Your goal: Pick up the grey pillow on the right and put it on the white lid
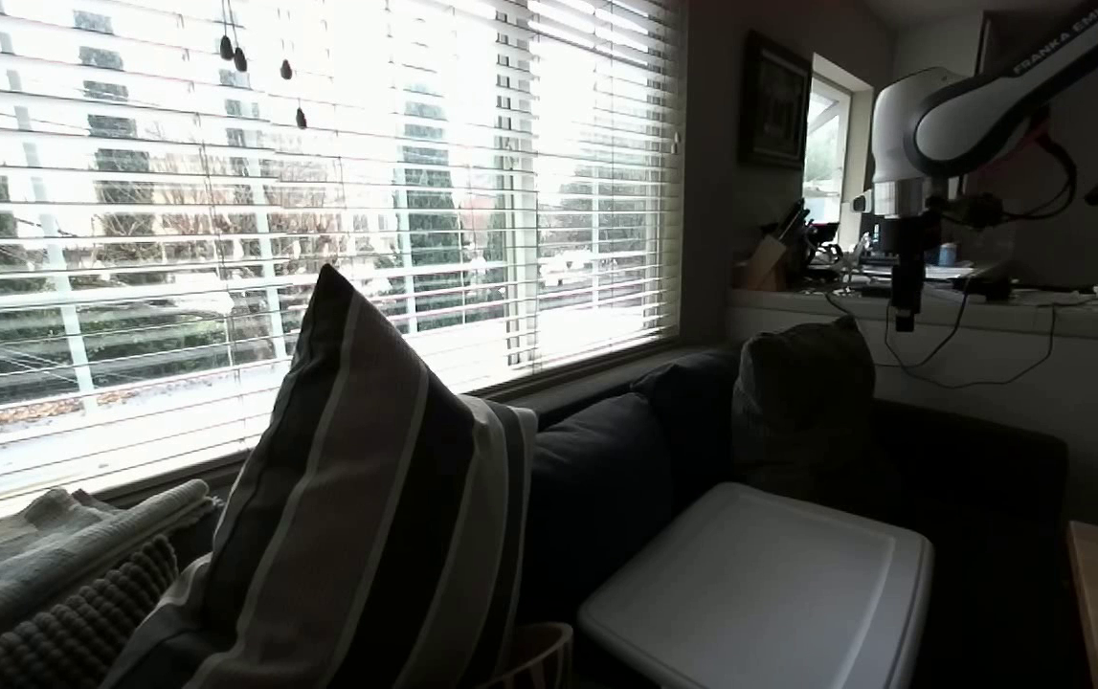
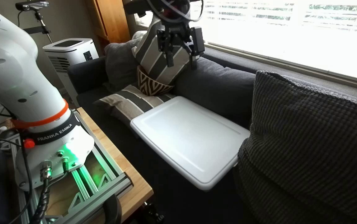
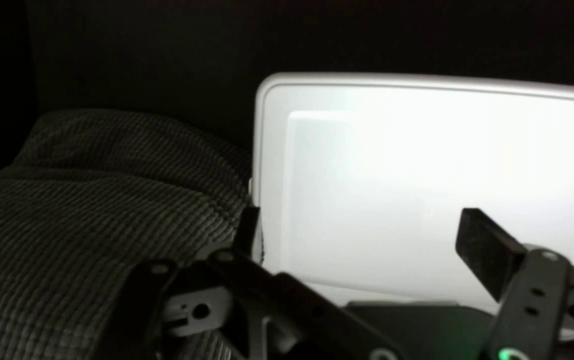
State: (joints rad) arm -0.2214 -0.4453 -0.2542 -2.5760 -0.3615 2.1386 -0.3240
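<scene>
Nearest you in an exterior view, the striped cushion (image 1: 367, 517) stands before the blinds (image 1: 367, 191), a counter (image 1: 1085, 327) beyond. In an exterior view, locate the grey pillow (image 2: 309, 149), propped on the sofa (image 2: 225, 82) just beside the white lid (image 2: 190, 140). In the wrist view, your gripper (image 3: 359, 215) holds its 2 fingers apart, the lid showing between.

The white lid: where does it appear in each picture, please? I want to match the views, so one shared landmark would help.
In an exterior view: the white lid is low, right of centre, cut by the bottom edge.
In an exterior view: the white lid lies near the middle.
Wrist view: the white lid fills much of the right half, cut by the right edge.
Shared landmark: the grey pillow, beside one end of it.
</scene>
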